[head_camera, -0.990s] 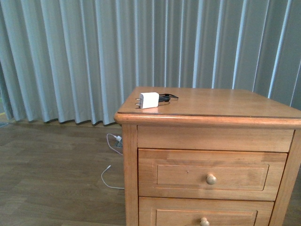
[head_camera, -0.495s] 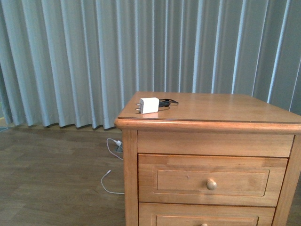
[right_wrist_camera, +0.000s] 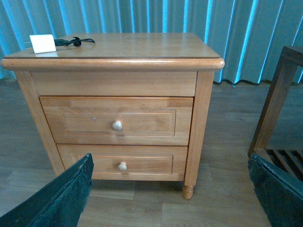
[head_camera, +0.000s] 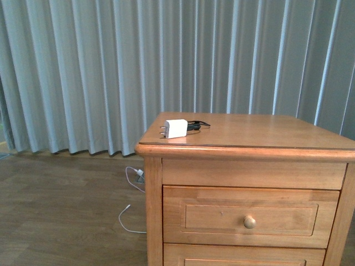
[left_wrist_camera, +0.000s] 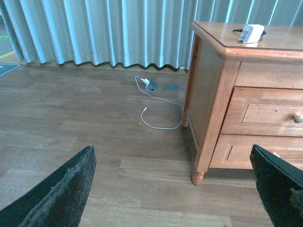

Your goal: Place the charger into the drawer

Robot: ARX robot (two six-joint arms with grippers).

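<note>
A grey curtain (head_camera: 111, 72) hung behind everything, and a wooden floor (head_camera: 61, 210) lay in front of it. The nightstand (head_camera: 249, 172) stood on the right, well apart from both arms, which did not appear in the front view.

Its upper drawer (head_camera: 205, 216) was fully closed, so I judge that the task was at its very start and the first step, opening the drawer, was not yet done.

The left gripper (left_wrist_camera: 171, 156) had its fingers spread wide and held nothing. The right gripper (right_wrist_camera: 170, 161) was spread in the same way, also empty, and it looked straight at the drawer fronts.

The charger (head_camera: 176, 128) lay on top of the nightstand, close to the left edge. Its prongs pointed left and its black cable was bundled just to its right.

The next move probably calls for one gripper to go to the round knob (head_camera: 249, 222), pinch it and pull straight toward the robot. Only after this can the charger be lifted and put inside.
</note>
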